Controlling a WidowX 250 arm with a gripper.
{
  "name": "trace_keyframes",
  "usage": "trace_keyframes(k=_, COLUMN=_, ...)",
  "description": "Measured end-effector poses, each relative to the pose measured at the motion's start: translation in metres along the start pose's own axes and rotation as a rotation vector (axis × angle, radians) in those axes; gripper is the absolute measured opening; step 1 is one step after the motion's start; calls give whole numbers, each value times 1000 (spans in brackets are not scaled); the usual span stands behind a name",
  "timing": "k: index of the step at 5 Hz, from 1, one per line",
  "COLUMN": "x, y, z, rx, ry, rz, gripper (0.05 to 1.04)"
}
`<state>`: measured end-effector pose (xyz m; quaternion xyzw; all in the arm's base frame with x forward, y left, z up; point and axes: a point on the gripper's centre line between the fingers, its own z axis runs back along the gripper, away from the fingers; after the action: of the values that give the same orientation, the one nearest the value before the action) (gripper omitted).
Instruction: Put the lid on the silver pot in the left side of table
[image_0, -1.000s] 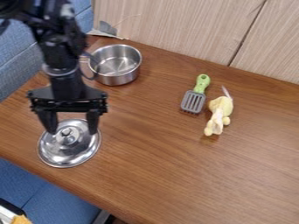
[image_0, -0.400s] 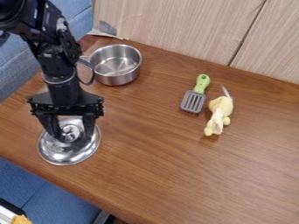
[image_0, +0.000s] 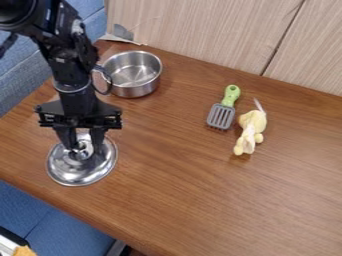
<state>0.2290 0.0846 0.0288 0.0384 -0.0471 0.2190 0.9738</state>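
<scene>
At the left of the table, the gripper (image_0: 85, 148) points down over the round silver lid (image_0: 81, 171), its fingers closed in on either side of the knob. It is shut on the lid at that knob. The lid lies near the table's front left edge, with its upper part partly hidden by the fingers. Farther back, behind and to the right of the arm, the open silver pot (image_0: 133, 74) stands upright, its handle side partly behind the arm.
A spatula with a green handle (image_0: 231, 95) and grey head lies right of centre on the wooden table (image_0: 194, 200). Beside it is a yellow plush toy (image_0: 250, 131). A wooden panel (image_0: 200, 35) rises behind the table, and blue seating borders its left side.
The gripper came down to the lid, and its fingers drew together around the knob. The lid has shifted slightly right and toward the back. Pot, spatula and toy are unmoved.
</scene>
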Motion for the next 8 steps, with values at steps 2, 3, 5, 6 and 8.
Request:
trace_keyframes(k=2, x=-1, y=-1, z=1, rx=-9, ry=4, rz=-8, gripper=286)
trace_keyframes(k=3, x=1, y=-4, z=2, rx=-27, ry=8, rz=-7, gripper=286)
trace_keyframes(k=5, x=19, y=-8, z=16, rx=-55, ry=2, rz=38, gripper=286)
trace_keyframes(k=6, x=36, y=-7, z=31, rx=-51, ry=-21, rz=80, gripper=286)
trace_keyframes(k=8, x=89, y=-18, z=56, rx=-107, ry=-109, rz=115, gripper=285)
